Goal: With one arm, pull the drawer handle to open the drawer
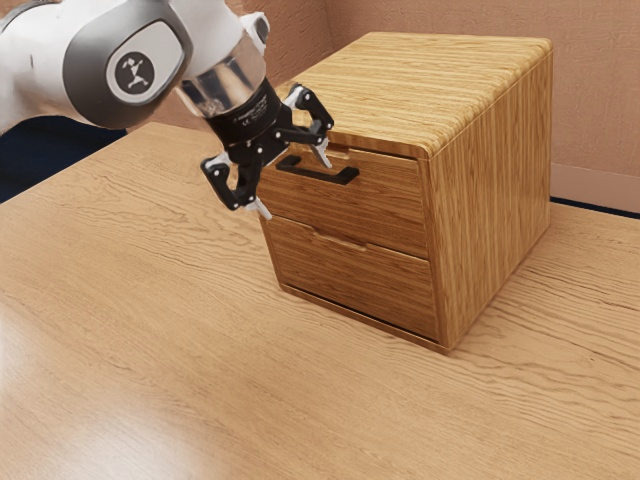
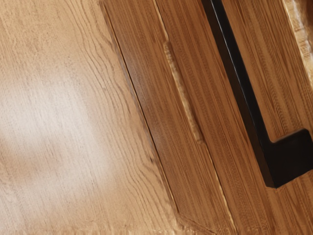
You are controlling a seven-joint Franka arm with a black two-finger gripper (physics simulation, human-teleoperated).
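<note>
A wooden cabinet (image 1: pixel 470 150) with two drawers stands on the table. The top drawer (image 1: pixel 350 205) carries a black bar handle (image 1: pixel 318 172); its front sits level with the cabinet face. My black gripper (image 1: pixel 290 180) hangs just in front of the handle's end toward the exterior view's left, open, one fingertip above near the handle and the other lower, by the drawer's corner. Nothing is between the fingers. In the wrist view the black handle (image 2: pixel 244 98) runs diagonally across the drawer front (image 2: pixel 195 112), close to the hand.
The lower drawer (image 1: pixel 345 270) has only a small wooden lip (image 1: pixel 338 241) as grip. The wooden tabletop (image 1: pixel 150 350) spreads wide in front of the cabinet. A brown wall (image 1: pixel 600 90) stands behind, with a dark floor strip at the exterior view's left.
</note>
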